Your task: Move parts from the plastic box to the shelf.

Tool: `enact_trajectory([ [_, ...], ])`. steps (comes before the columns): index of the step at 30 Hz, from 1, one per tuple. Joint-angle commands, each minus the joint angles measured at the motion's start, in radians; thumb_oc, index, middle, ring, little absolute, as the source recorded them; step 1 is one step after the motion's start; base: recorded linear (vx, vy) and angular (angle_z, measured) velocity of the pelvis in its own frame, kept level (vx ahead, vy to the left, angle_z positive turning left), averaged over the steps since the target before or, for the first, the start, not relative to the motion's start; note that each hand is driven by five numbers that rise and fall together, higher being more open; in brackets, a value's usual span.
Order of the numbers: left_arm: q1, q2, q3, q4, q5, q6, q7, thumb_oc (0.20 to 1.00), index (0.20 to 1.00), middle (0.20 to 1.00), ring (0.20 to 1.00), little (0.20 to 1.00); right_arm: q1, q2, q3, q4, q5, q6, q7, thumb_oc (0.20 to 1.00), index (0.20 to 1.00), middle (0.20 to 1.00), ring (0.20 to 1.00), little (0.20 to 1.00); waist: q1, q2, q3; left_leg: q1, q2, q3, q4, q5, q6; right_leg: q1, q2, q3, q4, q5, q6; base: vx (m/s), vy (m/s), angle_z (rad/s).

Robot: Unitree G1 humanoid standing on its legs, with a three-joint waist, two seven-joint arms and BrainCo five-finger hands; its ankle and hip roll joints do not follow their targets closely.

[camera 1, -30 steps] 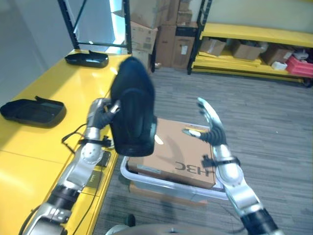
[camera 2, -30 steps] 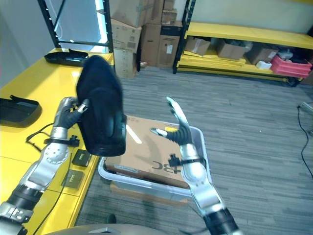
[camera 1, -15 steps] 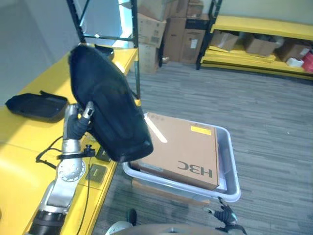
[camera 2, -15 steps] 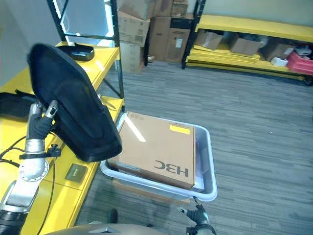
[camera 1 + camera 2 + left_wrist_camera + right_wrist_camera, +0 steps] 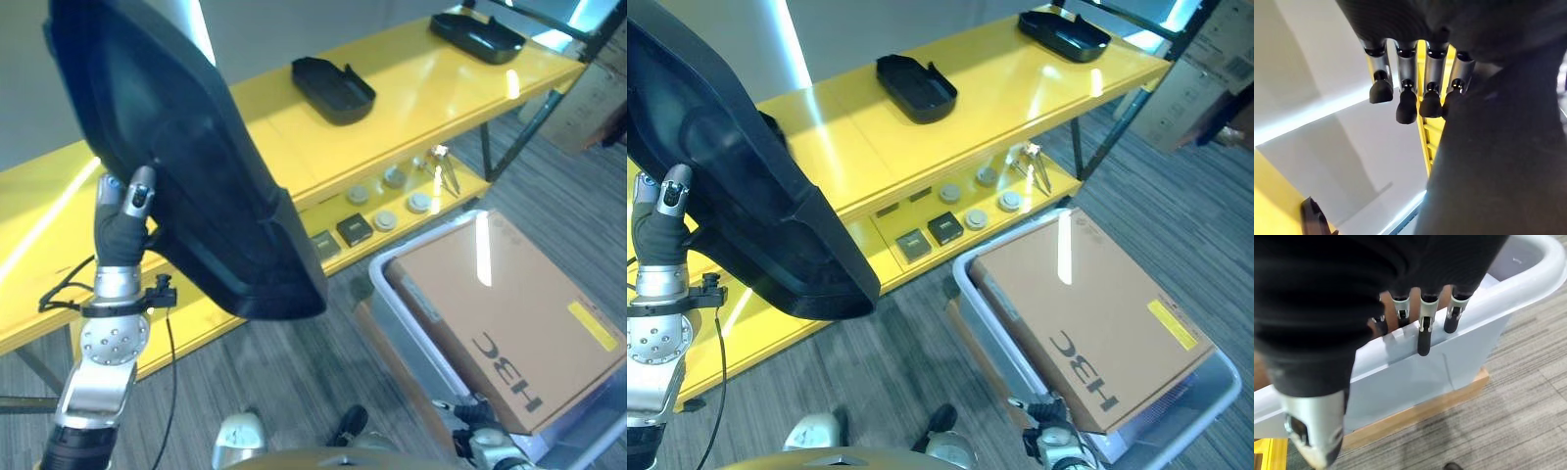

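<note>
The left hand [image 5: 122,220] is gripping a large black moulded part [image 5: 181,166], its fingers [image 5: 1406,100] curling round the part's edge, and is holding it raised and tilted in the air in front of the yellow shelf [image 5: 265,127], over the shelf's front edge near its left end. The part is not resting on the shelf. Three more black parts are lying on the shelf's top surface: one [image 5: 333,88] mostly hidden behind the held part, one near the middle, one [image 5: 480,34] toward the far right end. On the lower level of the shelf, several small round pieces [image 5: 397,196] and dark square pieces [image 5: 338,235] are sitting close to the front edge, with a small metal tool [image 5: 443,168] just beside them. The plastic box [image 5: 1019,323] is standing on the grey carpet just off the shelf's right end, resting on a wooden base [image 5: 1415,416], and a brown cardboard carton [image 5: 1083,313] is lying across its top. The right hand [image 5: 1420,323] is hanging low beside the box's outer wall, its fingers [image 5: 1423,340] pointing down, relaxed and fully open, holding nothing. Stacked cardboard boxes [image 5: 1195,78] are showing beyond the shelf's far right corner.
</note>
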State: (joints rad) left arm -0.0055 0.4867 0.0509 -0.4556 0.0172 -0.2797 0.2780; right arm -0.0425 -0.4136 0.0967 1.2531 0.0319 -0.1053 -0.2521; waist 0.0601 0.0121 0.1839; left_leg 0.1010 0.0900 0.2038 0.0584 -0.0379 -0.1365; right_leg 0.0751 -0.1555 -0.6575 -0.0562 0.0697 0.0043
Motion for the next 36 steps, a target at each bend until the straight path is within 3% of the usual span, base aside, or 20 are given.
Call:
enact_trajectory([
  [1, -0.01, 0.017, 0.037, -0.061, -0.062, -0.045, -0.002, 0.2, 0.2, 0.2, 0.2, 0.2, 0.016, 0.11, 0.077, 0.012, -0.062, 0.033, 0.045, 1.0, 1.0, 1.0, 1.0, 1.0, 0.012, 0.004, -0.082, -0.071, -0.066, -0.132, -0.078, -0.038, 0.074, -0.034, 0.002, 0.127, 0.061, -0.103, 0.08, 0.02, 0.431, 0.96],
  [3, -0.001, 0.018, 0.039, -0.081, -0.079, -0.035, -0.016, 0.2, 0.2, 0.2, 0.2, 0.2, 0.002, 0.127, 0.06, -0.003, -0.049, 0.044, 0.047, 1.0, 1.0, 1.0, 1.0, 1.0, 0.01, 0.012, -0.061, -0.033, -0.11, -0.139, -0.091, -0.052, 0.13, -0.096, -0.07, 0.15, 0.253, -0.116, 0.098, 0.01, 0.404, 0.28],
  [4, -0.007, 0.026, 0.03, -0.085, -0.079, -0.035, -0.02, 0.2, 0.2, 0.2, 0.2, 0.2, 0.001, 0.134, 0.067, -0.011, -0.047, 0.041, 0.046, 1.0, 1.0, 1.0, 1.0, 1.0, -0.003, 0.013, -0.055, -0.024, -0.117, -0.154, -0.099, -0.046, 0.138, -0.123, -0.077, 0.204, 0.301, -0.119, 0.106, 0.0, 0.188, 0.01],
  [5, -0.007, 0.026, 0.03, -0.085, -0.079, -0.035, -0.02, 0.2, 0.2, 0.2, 0.2, 0.2, 0.001, 0.134, 0.067, -0.011, -0.047, 0.041, 0.046, 1.0, 1.0, 1.0, 1.0, 1.0, -0.003, 0.013, -0.055, -0.024, -0.117, -0.154, -0.099, -0.046, 0.138, -0.123, -0.077, 0.204, 0.301, -0.119, 0.106, -0.09, 0.177, 0.19],
  [6, -0.047, 0.053, -0.012, -0.076, -0.085, -0.045, -0.018, 0.2, 0.2, 0.2, 0.2, 0.2, -0.021, 0.15, 0.094, -0.013, -0.041, 0.039, 0.042, 1.0, 1.0, 1.0, 1.0, 1.0, -0.054, 0.006, -0.048, -0.019, -0.132, -0.202, -0.14, 0.001, 0.147, -0.208, 0.024, 0.417, 0.317, -0.113, 0.095, -0.04, 0.13, 0.43],
  [7, -0.072, 0.058, -0.05, -0.062, -0.101, -0.051, -0.039, 0.2, 0.2, 0.2, 0.2, 0.2, -0.01, 0.163, 0.119, -0.008, -0.013, 0.029, 0.049, 1.0, 1.0, 1.0, 1.0, 1.0, -0.094, -0.011, -0.06, -0.025, -0.153, -0.275, -0.143, 0.008, 0.146, -0.218, 0.15, 0.654, 0.268, -0.144, 0.093, -0.08, 0.122, 0.75],
  [8, -0.091, 0.059, -0.071, -0.054, -0.11, -0.055, -0.054, 0.2, 0.2, 0.2, 0.2, 0.2, 0.001, 0.168, 0.129, -0.01, 0.005, 0.023, 0.054, 1.0, 1.0, 1.0, 1.0, 1.0, -0.102, -0.02, -0.057, -0.047, -0.165, -0.313, -0.139, 0.024, 0.15, -0.228, 0.194, 0.744, 0.241, -0.121, 0.076, 0.06, 0.002, 1.29],
  [10, -0.124, 0.058, -0.11, -0.029, -0.125, -0.055, -0.073, 0.2, 0.2, 0.2, 0.2, 0.2, 0.023, 0.174, 0.148, 0.009, 0.011, 0.02, 0.062, 1.0, 1.0, 1.0, 1.0, 1.0, -0.104, -0.027, -0.055, -0.066, -0.183, -0.387, -0.131, 0.02, 0.158, -0.234, 0.236, 0.816, 0.206, -0.098, 0.059, 0.03, -0.075, 2.28],
  [14, -0.097, 0.042, -0.088, -0.03, -0.198, -0.06, -0.092, 0.2, 0.2, 0.2, 0.2, 0.2, 0.036, 0.196, 0.158, 0.038, 0.015, 0.031, 0.074, 1.0, 1.0, 1.0, 1.0, 1.0, -0.086, -0.038, -0.066, -0.103, -0.209, -0.44, -0.058, 0.001, 0.153, -0.174, 0.209, 0.803, 0.108, -0.051, 0.06, 0.09, -0.131, 1.03],
  [17, -0.089, 0.037, -0.066, -0.037, -0.23, -0.06, -0.09, 0.2, 0.2, 0.2, 0.2, 0.2, 0.022, 0.19, 0.168, 0.044, 0.0, 0.033, 0.072, 1.0, 1.0, 1.0, 1.0, 1.0, -0.068, -0.035, -0.042, -0.153, -0.227, -0.436, 0.083, -0.054, 0.141, -0.146, 0.193, 0.781, 0.087, -0.053, 0.058, 0.06, -0.032, 0.03],
  [19, -0.097, 0.023, -0.076, -0.024, -0.262, -0.058, -0.097, 0.2, 0.2, 0.2, 0.2, 0.2, 0.008, 0.168, 0.161, 0.043, -0.007, 0.034, 0.061, 1.0, 1.0, 1.0, 1.0, 1.0, -0.059, -0.03, -0.016, -0.212, -0.212, -0.411, 0.141, -0.049, 0.12, -0.128, 0.173, 0.745, 0.085, -0.065, 0.053, 0.03, 0.008, 0.4],
  [20, -0.095, 0.024, -0.084, -0.011, -0.267, -0.054, -0.105, 0.2, 0.2, 0.2, 0.2, 0.2, 0.0, 0.152, 0.13, 0.039, 0.01, 0.036, 0.038, 1.0, 1.0, 1.0, 1.0, 1.0, -0.053, -0.03, -0.011, -0.241, -0.167, -0.389, 0.114, -0.022, 0.111, -0.109, 0.152, 0.705, 0.081, -0.079, 0.051, 0.07, 0.028, 1.02],
  [23, -0.087, 0.04, -0.082, -0.002, -0.256, -0.048, -0.093, 0.2, 0.2, 0.2, 0.2, 0.2, 0.013, 0.161, 0.05, 0.031, 0.125, 0.022, 0.027, 1.0, 1.0, 1.0, 1.0, 1.0, -0.058, -0.024, -0.034, -0.282, -0.071, -0.384, 0.004, 0.067, 0.08, -0.084, 0.132, 0.687, 0.064, -0.098, 0.058, 0.13, 0.082, 0.85],
  [26, -0.092, 0.053, -0.084, 0.011, -0.246, -0.037, -0.081, 0.2, 0.2, 0.2, 0.2, 0.2, 0.027, 0.158, 0.053, 0.037, 0.116, 0.024, 0.026, 1.0, 1.0, 1.0, 1.0, 1.0, -0.055, -0.017, -0.05, -0.318, -0.019, -0.373, -0.122, 0.124, 0.049, -0.055, 0.126, 0.679, 0.062, -0.135, 0.056, 0.21, 0.118, 0.46],
  [28, -0.106, 0.067, -0.088, 0.032, -0.228, -0.033, -0.072, 0.2, 0.2, 0.2, 0.2, 0.2, 0.038, 0.157, 0.051, 0.039, 0.12, 0.025, 0.026, 1.0, 1.0, 1.0, 1.0, 1.0, -0.049, -0.007, -0.057, -0.323, -0.011, -0.352, -0.139, 0.14, 0.036, -0.024, 0.119, 0.671, 0.05, -0.151, 0.062, 0.15, 0.156, 0.37],
  [29, -0.106, 0.066, -0.089, 0.032, -0.228, -0.033, -0.071, 0.2, 0.2, 0.2, 0.2, 0.2, 0.038, 0.157, 0.05, 0.039, 0.12, 0.025, 0.026, 1.0, 1.0, 1.0, 1.0, 1.0, -0.049, -0.007, -0.056, -0.322, -0.011, -0.351, -0.139, 0.14, 0.036, -0.022, 0.119, 0.671, 0.049, -0.15, 0.062, 0.2, 0.303, 0.17],
  [31, -0.091, 0.097, -0.068, 0.05, -0.193, -0.022, -0.065, 0.2, 0.2, 0.2, 0.2, 0.2, 0.062, 0.165, 0.034, 0.082, 0.093, 0.048, 0.028, 1.0, 1.0, 1.0, 1.0, 1.0, -0.031, 0.012, -0.103, -0.27, -0.034, -0.37, -0.145, 0.159, 0.054, 0.034, 0.065, 0.673, 0.04, -0.161, 0.1, 0.39, 0.584, -0.34],
  [33, -0.102, 0.145, -0.056, 0.083, -0.152, -0.011, -0.04, 0.2, 0.2, 0.2, 0.2, 0.2, 0.068, 0.184, 0.026, 0.075, 0.081, 0.057, 0.023, 1.0, 1.0, 1.0, 1.0, 1.0, -0.035, -0.008, -0.116, -0.214, -0.076, -0.358, -0.135, 0.121, 0.094, -0.006, 0.024, 0.709, 0.172, -0.147, 0.13, 0.3, 0.485, -0.35],
  [35, -0.117, 0.157, -0.042, 0.118, -0.153, -0.013, -0.013, 0.2, 0.2, 0.2, 0.2, 0.2, 0.051, 0.201, 0.031, 0.06, 0.076, 0.063, 0.023, 1.0, 1.0, 1.0, 1.0, 1.0, -0.056, -0.011, -0.082, -0.179, -0.085, -0.33, -0.128, 0.106, 0.115, -0.088, 0.004, 0.728, 0.303, -0.044, 0.147, 0.05, 0.284, -0.3],
  [36, -0.123, 0.17, -0.039, 0.136, -0.148, -0.012, -0.012, 0.2, 0.2, 0.2, 0.2, 0.2, 0.044, 0.205, 0.039, 0.058, 0.068, 0.065, 0.022, 1.0, 1.0, 1.0, 1.0, 1.0, -0.061, -0.007, -0.067, -0.172, -0.078, -0.325, -0.13, 0.107, 0.117, -0.123, 0.017, 0.737, 0.335, -0.041, 0.143, 0.01, 0.231, -0.61],
])
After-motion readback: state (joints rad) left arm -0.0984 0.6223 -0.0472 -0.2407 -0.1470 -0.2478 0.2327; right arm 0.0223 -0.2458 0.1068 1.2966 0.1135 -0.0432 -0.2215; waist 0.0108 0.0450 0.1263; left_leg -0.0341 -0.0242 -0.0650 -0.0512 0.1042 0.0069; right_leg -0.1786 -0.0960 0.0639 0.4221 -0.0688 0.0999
